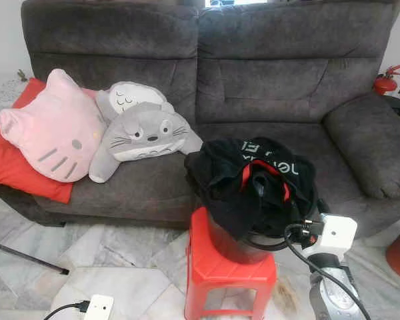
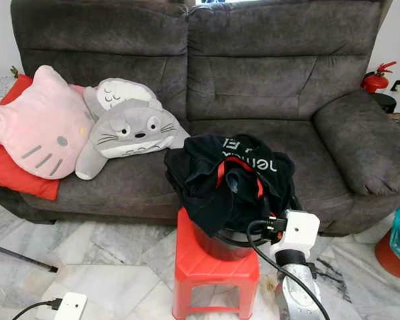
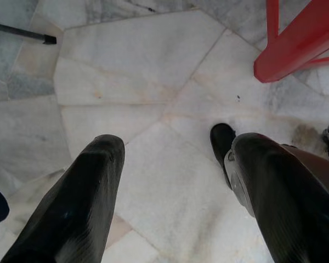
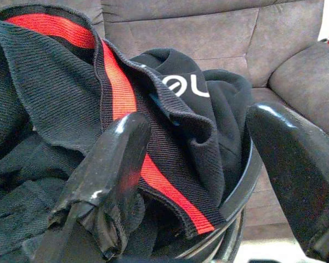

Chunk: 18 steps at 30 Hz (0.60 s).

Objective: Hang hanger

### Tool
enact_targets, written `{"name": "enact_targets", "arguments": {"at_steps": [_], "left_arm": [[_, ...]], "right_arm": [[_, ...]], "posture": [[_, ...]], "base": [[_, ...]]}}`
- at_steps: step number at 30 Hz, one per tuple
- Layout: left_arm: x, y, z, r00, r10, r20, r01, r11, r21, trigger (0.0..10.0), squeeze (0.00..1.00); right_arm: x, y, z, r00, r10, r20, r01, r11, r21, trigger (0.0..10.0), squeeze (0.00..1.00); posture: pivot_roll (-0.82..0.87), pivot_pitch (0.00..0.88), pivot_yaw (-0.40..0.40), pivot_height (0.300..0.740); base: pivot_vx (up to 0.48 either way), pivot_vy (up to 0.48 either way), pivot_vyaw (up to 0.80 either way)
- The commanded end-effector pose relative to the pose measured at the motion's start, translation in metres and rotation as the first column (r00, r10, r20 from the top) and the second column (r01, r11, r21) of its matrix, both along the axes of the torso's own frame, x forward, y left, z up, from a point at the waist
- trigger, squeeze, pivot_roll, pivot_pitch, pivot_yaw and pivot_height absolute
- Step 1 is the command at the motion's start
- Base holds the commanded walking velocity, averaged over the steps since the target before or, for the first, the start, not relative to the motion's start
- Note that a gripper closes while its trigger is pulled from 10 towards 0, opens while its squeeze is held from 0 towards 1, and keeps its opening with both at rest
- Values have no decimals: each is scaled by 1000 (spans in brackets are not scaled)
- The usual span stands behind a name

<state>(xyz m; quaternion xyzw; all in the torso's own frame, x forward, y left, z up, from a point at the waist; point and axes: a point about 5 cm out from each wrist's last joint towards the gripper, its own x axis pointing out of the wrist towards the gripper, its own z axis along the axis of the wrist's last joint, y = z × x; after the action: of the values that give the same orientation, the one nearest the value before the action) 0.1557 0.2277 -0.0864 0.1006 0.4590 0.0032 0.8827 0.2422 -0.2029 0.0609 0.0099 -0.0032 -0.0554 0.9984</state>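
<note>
A black bucket (image 2: 217, 243) sits on a red stool (image 2: 213, 267) in front of the gray sofa (image 2: 267, 87). Black clothes with red trim (image 2: 230, 177) are piled in the bucket. No hanger can be made out; it may be under the clothes, so its direction is unknown. The right end effector (image 4: 200, 164) is spread wide at the bucket's rim. The left end effector (image 3: 175, 186) is spread too, over the floor (image 3: 142, 98) beside the stool. The clothes look soft and floppy. A hanger would be stiff and light; grab its hook.
</note>
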Motion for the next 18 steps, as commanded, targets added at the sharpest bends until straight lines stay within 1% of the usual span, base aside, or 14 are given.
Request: {"name": "enact_targets", "arguments": {"at_steps": [1,9,14,18], "left_arm": [[-4,-1,-2,1000,-7,-25,7,1000,15,10000,0],[-2,-1,-2,1000,-13,-26,13,1000,17,10000,0],[-1,0,-1,1000,-14,-25,14,1000,17,10000,0],[-1,1,-1,1000,-14,-27,14,1000,18,10000,0]], "right_arm": [[1,-5,2,1000,-24,7,24,1000,-12,10000,0],[3,-11,2,998,-60,3,60,998,-21,10000,0],[7,-11,2,998,-55,-5,55,998,-23,10000,0],[12,-11,0,999,-40,-33,38,999,-36,10000,0]], "posture": [[-166,0,20,740],[-166,0,25,740],[-166,0,27,740],[-163,0,27,740]], "base": [[0,0,0],[0,0,0],[0,0,0],[0,0,0]]}}
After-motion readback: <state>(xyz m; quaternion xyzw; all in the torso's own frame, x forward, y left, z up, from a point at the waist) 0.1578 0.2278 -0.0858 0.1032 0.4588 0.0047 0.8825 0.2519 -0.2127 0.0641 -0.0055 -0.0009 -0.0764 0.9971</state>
